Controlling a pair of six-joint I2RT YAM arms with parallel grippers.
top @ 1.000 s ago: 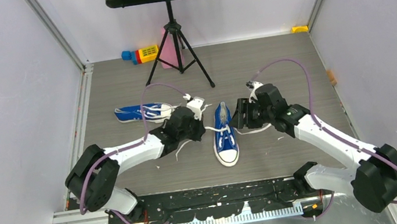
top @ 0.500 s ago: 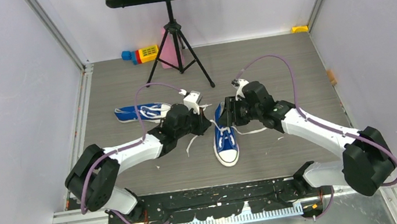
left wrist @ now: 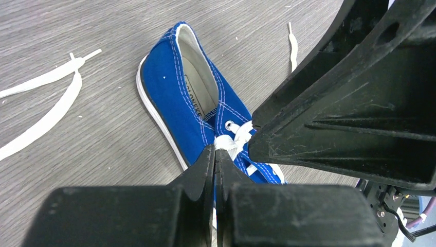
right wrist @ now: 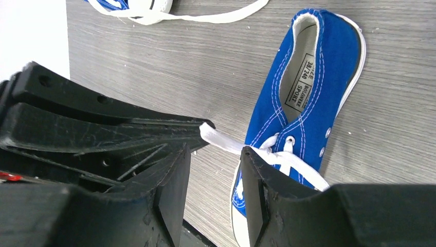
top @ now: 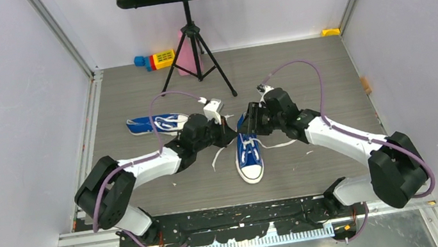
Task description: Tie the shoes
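Observation:
One blue sneaker (top: 248, 153) lies on the grey floor between both arms, toe towards me; it also shows in the left wrist view (left wrist: 177, 90) and the right wrist view (right wrist: 303, 98). The second sneaker (top: 156, 124) lies on its side to the left. My left gripper (top: 226, 135) (left wrist: 214, 150) is shut on a white lace (left wrist: 230, 140) at the shoe's upper eyelets. My right gripper (top: 249, 126) (right wrist: 216, 153) is open just across from it, its jaws either side of the taut lace (right wrist: 221, 140) by the shoe's tongue, touching nothing that I can see.
A black music stand tripod (top: 193, 43) stands behind the shoes. Coloured toy blocks (top: 156, 60) and a pink object (top: 183, 54) lie at the back wall. Loose lace ends (top: 215, 158) (left wrist: 46, 110) trail on the floor. Walls close in on both sides.
My right gripper has swung left and in towards the shoe's lacing, close to the left gripper. My left gripper has edged right, still holding the lace.

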